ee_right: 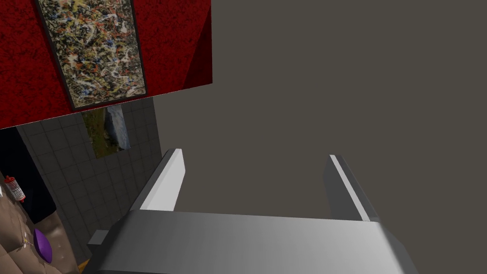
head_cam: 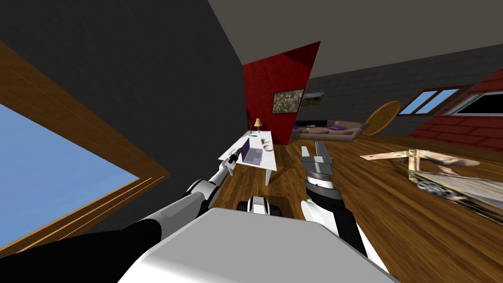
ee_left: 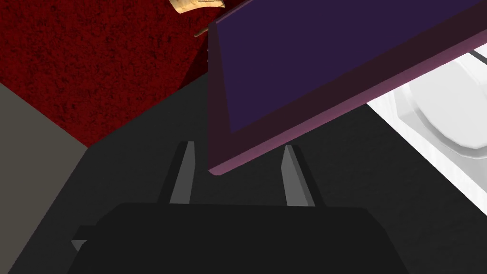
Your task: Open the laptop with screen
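Observation:
A purple laptop (head_cam: pixel 252 154) stands open on a small white table (head_cam: pixel 269 169), its screen upright on the side nearest my left arm. My left gripper (head_cam: pixel 238 152) is at that screen's outer edge. In the left wrist view the lid's corner (ee_left: pixel 323 62) sits between my left gripper's (ee_left: pixel 238 145) two fingers. One finger (ee_left: pixel 291 176) is against the lid's edge and the other (ee_left: pixel 183 171) stands a little apart from it. My right gripper (head_cam: pixel 318 150) is held up over the wooden floor, to the right of the table. Its fingers are wide apart with nothing between them (ee_right: pixel 254 154).
On the table behind the laptop are a white bowl (head_cam: pixel 268 147), a small plant (head_cam: pixel 263 141) and a lamp (head_cam: pixel 257 123). A red wall (head_cam: pixel 275 88) rises behind the table. A brown sofa (head_cam: pixel 329 130) stands farther back. A low pale object (head_cam: pixel 442 172) lies on the floor at the right.

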Tool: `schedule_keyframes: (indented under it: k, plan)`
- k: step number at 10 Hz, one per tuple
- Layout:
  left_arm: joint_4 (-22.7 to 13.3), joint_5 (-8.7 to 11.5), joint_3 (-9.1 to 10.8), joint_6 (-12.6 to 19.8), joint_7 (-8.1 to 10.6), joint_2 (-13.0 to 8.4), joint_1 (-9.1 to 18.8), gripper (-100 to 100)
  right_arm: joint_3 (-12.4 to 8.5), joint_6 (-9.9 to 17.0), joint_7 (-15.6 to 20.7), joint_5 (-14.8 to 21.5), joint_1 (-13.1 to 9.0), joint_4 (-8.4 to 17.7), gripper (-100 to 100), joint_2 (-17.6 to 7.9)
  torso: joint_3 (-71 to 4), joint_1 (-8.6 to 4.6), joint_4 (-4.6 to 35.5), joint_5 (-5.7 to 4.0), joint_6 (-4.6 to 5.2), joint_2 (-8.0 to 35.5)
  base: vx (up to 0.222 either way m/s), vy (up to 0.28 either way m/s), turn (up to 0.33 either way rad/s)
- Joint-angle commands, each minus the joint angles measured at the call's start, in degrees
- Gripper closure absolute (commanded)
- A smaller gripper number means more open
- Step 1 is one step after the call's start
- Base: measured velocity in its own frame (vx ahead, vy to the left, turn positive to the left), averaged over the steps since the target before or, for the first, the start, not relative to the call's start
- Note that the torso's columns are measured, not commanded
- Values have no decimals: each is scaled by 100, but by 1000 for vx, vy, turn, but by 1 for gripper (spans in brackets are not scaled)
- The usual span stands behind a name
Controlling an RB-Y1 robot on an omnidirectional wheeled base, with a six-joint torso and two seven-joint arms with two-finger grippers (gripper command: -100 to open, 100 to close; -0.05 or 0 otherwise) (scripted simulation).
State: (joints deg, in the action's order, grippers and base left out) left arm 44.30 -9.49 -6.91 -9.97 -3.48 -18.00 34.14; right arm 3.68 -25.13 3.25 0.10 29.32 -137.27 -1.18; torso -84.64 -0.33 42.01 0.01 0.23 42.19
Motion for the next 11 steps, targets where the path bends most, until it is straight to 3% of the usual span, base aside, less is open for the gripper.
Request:
schedule_keyframes:
  k: [1,5,6,9,10,11]
  plan:
    - [41,-228,-66,-96,-273,-105,-126,100,0,0,0,0,0,0,0,0,-5,2,-4,4,11,-7,-1,-190,58]
    - [115,-571,-106,-249,-680,-297,-265,100,0,0,0,0,0,0,0,-1,-15,31,3,10,3,-27,9,-160,43]
    - [135,-516,-90,-211,-607,-295,-261,100,-1,0,0,0,0,0,0,-1,-8,33,11,8,-5,-15,2,-68,24]
    - [248,-838,-3,-583,-1137,-282,-605,100,-1,0,0,0,1,0,0,-1,-12,36,13,4,-29,-23,67,-129,118]
    - [248,-838,-3,-583,-1164,-282,-605,100,-1,0,0,0,1,0,0,0,-19,17,7,-1,-18,-34,55,-125,79]
    - [283,-941,28,-703,-1341,-276,-717,100,-1,0,0,0,0,0,0,-1,-19,40,3,7,-4,-34,40,-90,59]
